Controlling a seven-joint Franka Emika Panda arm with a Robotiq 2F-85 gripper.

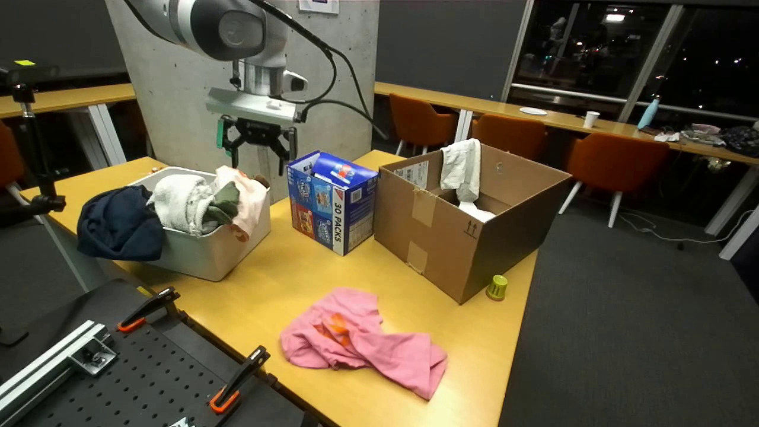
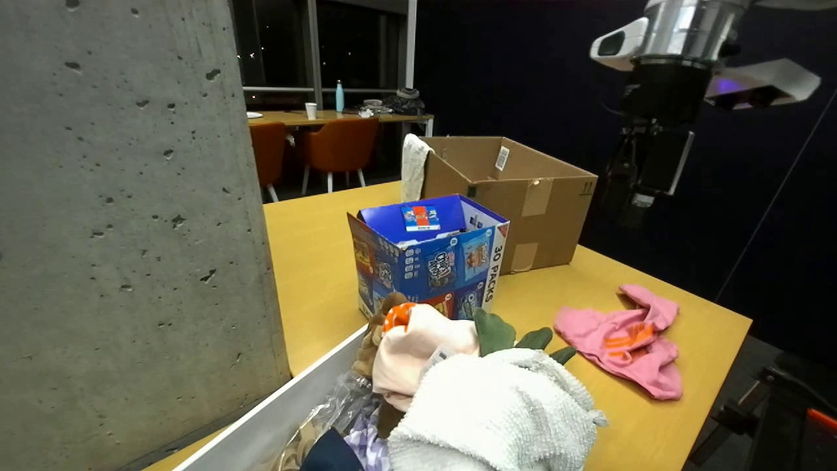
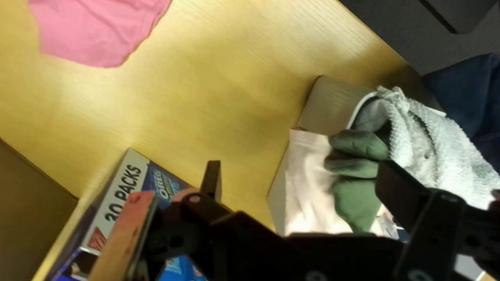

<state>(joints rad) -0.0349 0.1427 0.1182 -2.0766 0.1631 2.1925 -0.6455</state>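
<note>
My gripper is open and empty, raised above the table between the white bin and the blue snack box. In the wrist view its spread fingers frame a pale pink cloth and a dark green fabric piece in the bin below, apart from them. A white towel is heaped in the bin and a navy cloth hangs over its side. A pink cloth with orange marks lies crumpled on the table. In an exterior view the gripper shows side-on.
A large open cardboard box stands beside the snack box, with a white cloth over its rim. A small green-yellow cup sits by its corner. A concrete pillar stands by the table. Clamps line the near table edge.
</note>
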